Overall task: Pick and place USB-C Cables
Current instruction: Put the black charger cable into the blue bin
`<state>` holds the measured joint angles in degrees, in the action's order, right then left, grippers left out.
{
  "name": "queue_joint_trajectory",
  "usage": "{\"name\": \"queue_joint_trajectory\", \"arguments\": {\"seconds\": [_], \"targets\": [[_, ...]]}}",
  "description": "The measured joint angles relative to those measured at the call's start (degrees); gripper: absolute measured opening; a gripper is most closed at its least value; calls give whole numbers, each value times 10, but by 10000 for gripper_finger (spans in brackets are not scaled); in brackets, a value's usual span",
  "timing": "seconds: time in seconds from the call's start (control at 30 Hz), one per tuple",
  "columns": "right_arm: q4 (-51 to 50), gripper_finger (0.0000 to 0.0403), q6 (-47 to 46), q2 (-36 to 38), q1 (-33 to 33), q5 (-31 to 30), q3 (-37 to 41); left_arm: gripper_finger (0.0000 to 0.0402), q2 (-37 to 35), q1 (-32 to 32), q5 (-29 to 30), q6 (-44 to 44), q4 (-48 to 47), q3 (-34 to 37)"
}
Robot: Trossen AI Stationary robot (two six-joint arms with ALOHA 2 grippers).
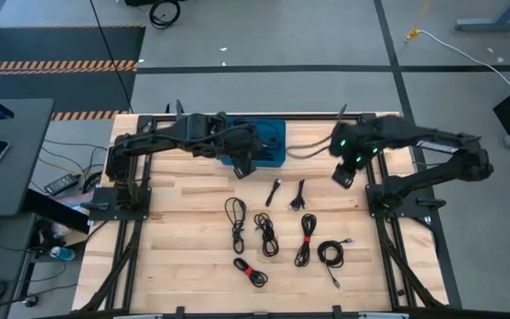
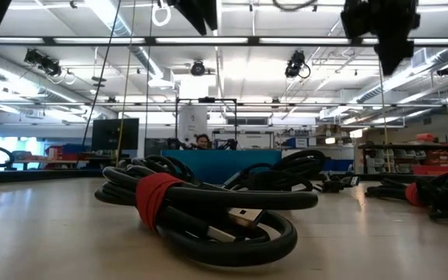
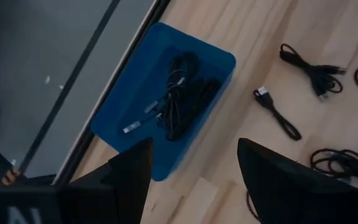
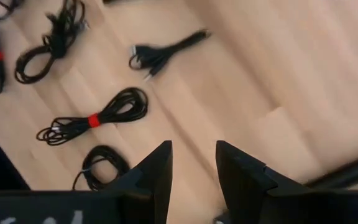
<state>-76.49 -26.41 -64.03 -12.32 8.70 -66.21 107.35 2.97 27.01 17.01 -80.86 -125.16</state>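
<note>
The left gripper [image 1: 242, 168] hung above the near rim of the blue bin [image 1: 273, 133] at the bench's [image 1: 184, 266] far edge, fingers [image 3: 129, 174] spread wide and holding nothing. The right gripper [image 1: 343, 175] hovered near the far right corner, fingers [image 4: 157, 168] parted slightly, also empty. Inside the bin lay a tangle of thin black USB-C cables [image 3: 179, 93]; their number cannot be told. Seven more bundles lay on the bench's middle. Two small folded ones [image 1: 275, 191] sat nearest the bin. Five coiled ones lay toward the near edge, two of them bound with a red tie [image 1: 307, 239].
</note>
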Motion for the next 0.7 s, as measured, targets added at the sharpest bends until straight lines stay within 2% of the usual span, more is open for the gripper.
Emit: {"name": "queue_joint_trajectory", "arguments": {"seconds": [0.2, 0.3, 0.37, 0.5, 0.7], "targets": [[137, 130, -97, 0, 56, 83, 125, 232, 0, 17, 2, -41, 0, 0], [194, 130, -140, 0, 87, 92, 165, 231, 0, 26, 2, -55, 0, 0], [233, 130, -161, 0, 100, 76, 184, 231, 0, 32, 2, -60, 0, 0], [315, 131, -210, -5, 101, 2, 210, 231, 0, 40, 2, -63, 0, 0], [373, 149, -261, -48, 89, -60, 222, 231, 0, 40, 2, -72, 1, 0]]}}
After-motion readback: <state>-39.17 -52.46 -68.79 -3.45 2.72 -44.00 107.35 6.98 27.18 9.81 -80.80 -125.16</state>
